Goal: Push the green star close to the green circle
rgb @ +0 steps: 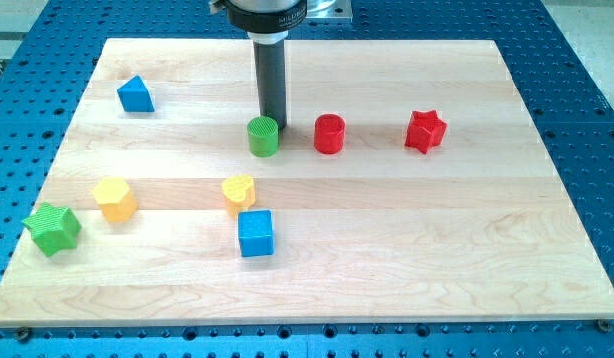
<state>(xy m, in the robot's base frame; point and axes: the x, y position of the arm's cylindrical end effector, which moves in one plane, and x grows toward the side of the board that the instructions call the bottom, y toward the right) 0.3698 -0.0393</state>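
The green star [52,228] lies near the view's left edge of the wooden board, low down. The green circle [263,136] stands near the board's middle, toward the view's top. My tip [275,122] is just behind the green circle's upper right side, touching it or nearly so. The dark rod rises straight from there to the arm's mount at the view's top. The green star is far to the lower left of my tip.
A yellow hexagon [115,199] sits right of the green star. A yellow heart [239,193] and a blue cube [256,233] lie below the green circle. A red cylinder [329,133], a red star [425,131] and a blue triangle [135,94] are toward the top.
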